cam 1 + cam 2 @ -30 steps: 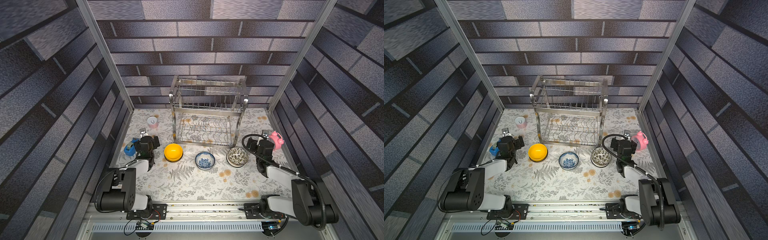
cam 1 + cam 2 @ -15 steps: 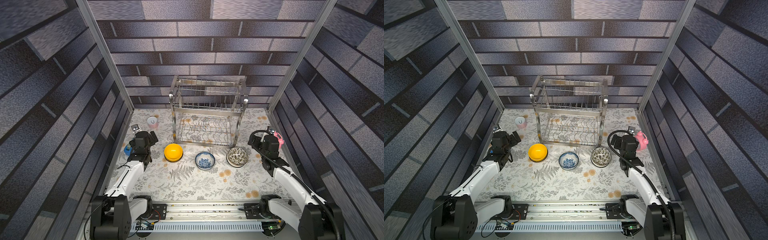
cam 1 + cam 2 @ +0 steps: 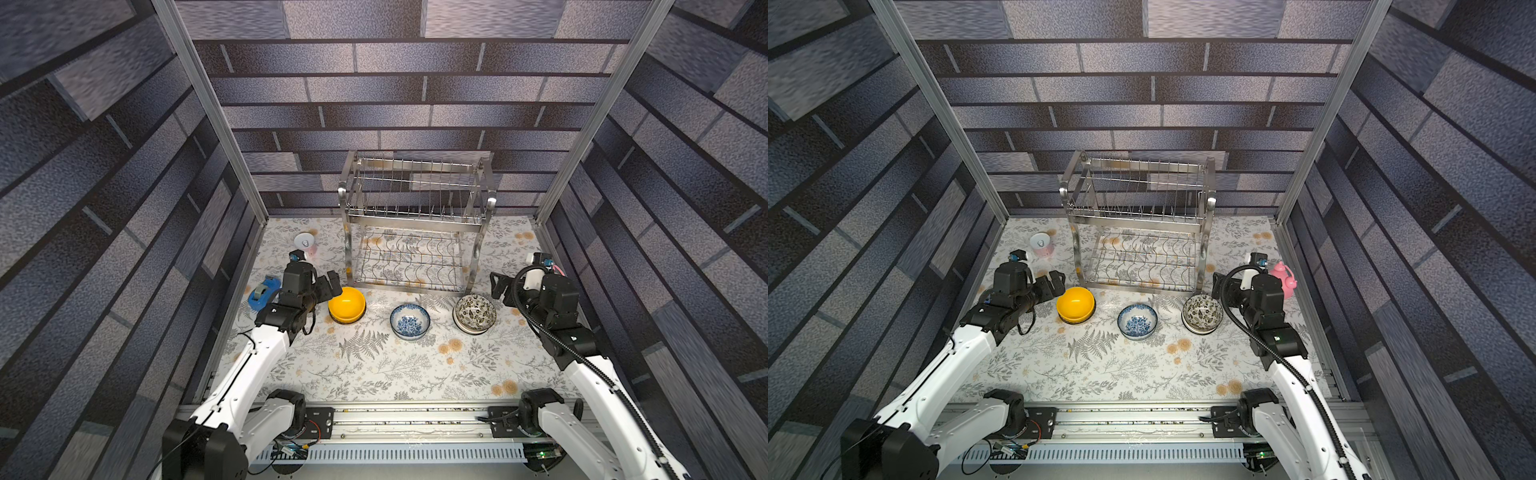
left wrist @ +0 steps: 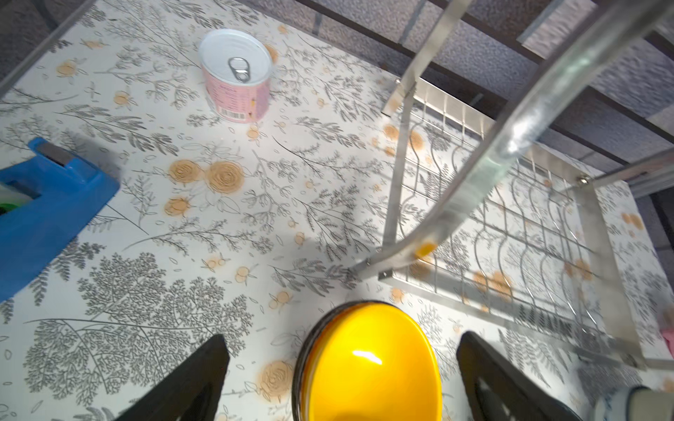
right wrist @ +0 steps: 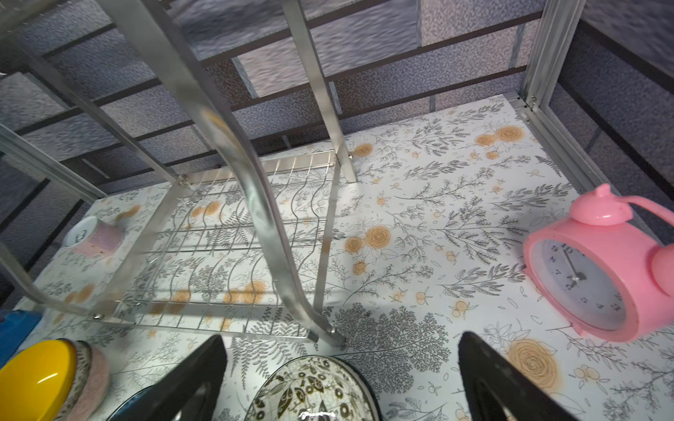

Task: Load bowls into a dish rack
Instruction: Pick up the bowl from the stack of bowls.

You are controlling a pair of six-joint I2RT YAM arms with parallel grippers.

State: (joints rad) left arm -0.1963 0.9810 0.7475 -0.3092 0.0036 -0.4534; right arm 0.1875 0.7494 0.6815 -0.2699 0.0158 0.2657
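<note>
Dish rack (image 3: 415,221) shiny polished metal wire; yellow bowl (image 4: 372,364) glossy, smooth; alarm clock (image 5: 601,269) matt pink plastic.

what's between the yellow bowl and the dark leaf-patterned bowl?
The blue-and-white bowl, touching neither the yellow bowl nor the dark leaf-patterned bowl; clear in both top views.

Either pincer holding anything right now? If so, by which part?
Nothing is held. The left pincer is open, higher than the yellow bowl and not yet around it. The right pincer is open beside the leaf-patterned bowl.
</note>
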